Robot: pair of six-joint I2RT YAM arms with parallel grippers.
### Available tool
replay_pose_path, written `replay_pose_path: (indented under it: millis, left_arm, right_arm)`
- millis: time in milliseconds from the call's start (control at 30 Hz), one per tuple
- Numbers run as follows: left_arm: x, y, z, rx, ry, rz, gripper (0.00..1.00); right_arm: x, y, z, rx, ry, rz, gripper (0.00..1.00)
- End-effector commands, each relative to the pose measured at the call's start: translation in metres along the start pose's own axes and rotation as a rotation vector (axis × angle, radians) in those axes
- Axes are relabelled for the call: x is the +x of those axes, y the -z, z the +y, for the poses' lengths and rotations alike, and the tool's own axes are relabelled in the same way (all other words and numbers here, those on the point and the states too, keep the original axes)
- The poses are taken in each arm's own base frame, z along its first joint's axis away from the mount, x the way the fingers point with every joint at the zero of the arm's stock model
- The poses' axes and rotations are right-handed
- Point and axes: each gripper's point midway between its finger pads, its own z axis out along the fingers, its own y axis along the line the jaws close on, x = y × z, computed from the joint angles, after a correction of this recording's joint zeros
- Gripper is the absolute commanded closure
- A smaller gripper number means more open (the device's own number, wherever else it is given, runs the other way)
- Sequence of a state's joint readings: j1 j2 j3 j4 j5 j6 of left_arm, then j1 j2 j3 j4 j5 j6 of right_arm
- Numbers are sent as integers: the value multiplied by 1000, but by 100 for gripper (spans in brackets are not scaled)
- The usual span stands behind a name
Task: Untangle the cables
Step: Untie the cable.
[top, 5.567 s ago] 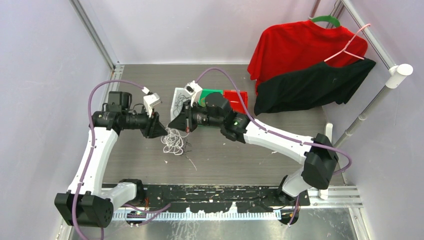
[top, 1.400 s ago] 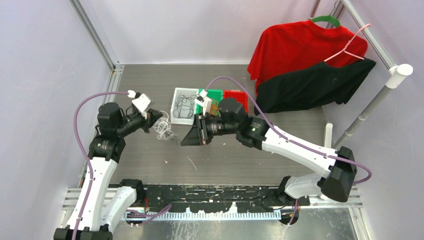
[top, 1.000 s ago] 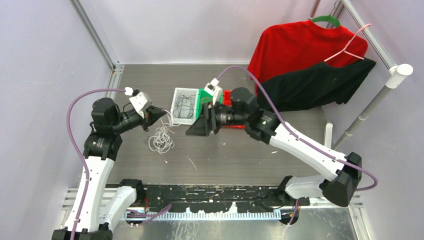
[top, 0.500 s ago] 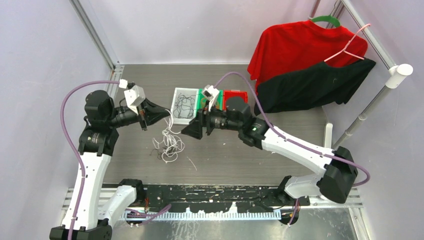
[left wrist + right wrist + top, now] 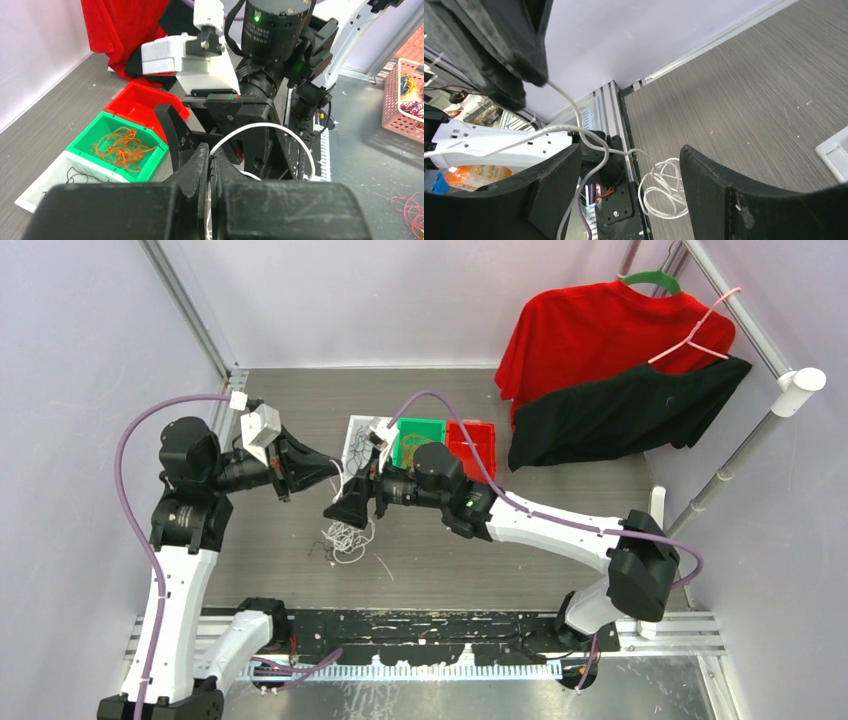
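My left tool (image 5: 333, 468) is clamped shut on a white cable (image 5: 345, 533). In its wrist view the fingers (image 5: 199, 165) meet flat against each other, and the cable arcs out from between them in a loop. The right tool (image 5: 340, 512) faces it almost tip to tip, just toward 5 o'clock from it in the overhead view. Its fingers (image 5: 719, 190) stand well apart. The cable crosses the gap between them, but I cannot tell whether it touches either one.

From the two tools the cable drops to a loose tangle on the desk (image 5: 450, 565). The tangle lies at 6 o'clock from the tools, a little toward 9 o'clock of the desk's middle.

Behind the right tool, at about its 12 o'clock, three containers sit side by side (a neat little row). A white tray (image 5: 47, 182) holds black cables (image 5: 357, 447). Next to it, toward 3 o'clock, a green bin (image 5: 110, 167) holds orange cables (image 5: 120, 150). A red bin (image 5: 132, 100) comes after that.

At the desk's 2 o'clock corner a red shirt (image 5: 600, 330) and a black shirt (image 5: 620, 415) hang on hangers.
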State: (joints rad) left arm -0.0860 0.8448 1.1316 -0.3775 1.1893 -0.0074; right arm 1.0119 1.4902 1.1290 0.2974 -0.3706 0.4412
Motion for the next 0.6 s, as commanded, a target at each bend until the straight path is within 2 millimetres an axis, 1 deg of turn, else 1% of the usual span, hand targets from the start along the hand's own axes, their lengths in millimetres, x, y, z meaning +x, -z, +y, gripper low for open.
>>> replay_pose_path:
  millis: [0, 33, 133, 233, 433, 467, 567]
  left_arm:
    - [-32, 2, -15, 43, -71, -52, 100]
    - [-35, 2, -16, 46, -65, -59, 100]
    - [-44, 0, -17, 51, -53, -79, 100]
    - [-54, -2, -15, 35, -34, -104, 100]
    - [-63, -4, -16, 40, 6, -114, 100]
    - [-65, -3, -17, 40, 3, -117, 100]
    - [-78, -2, -21, 40, -19, -132, 100]
  right_arm:
    - [-30, 0, 4, 1, 24, -164, 24]
    - [-26, 1, 0, 11, 11, -176, 24]
    - [-27, -3, -6, 12, -18, -238, 23]
    - [-28, -12, -10, 25, -33, -292, 24]
    - [-33, -26, -22, 48, -97, -378, 28]
    - [-29, -28, -26, 61, -102, -368, 30]
    - [-2, -35, -44, 111, -129, -306, 35]
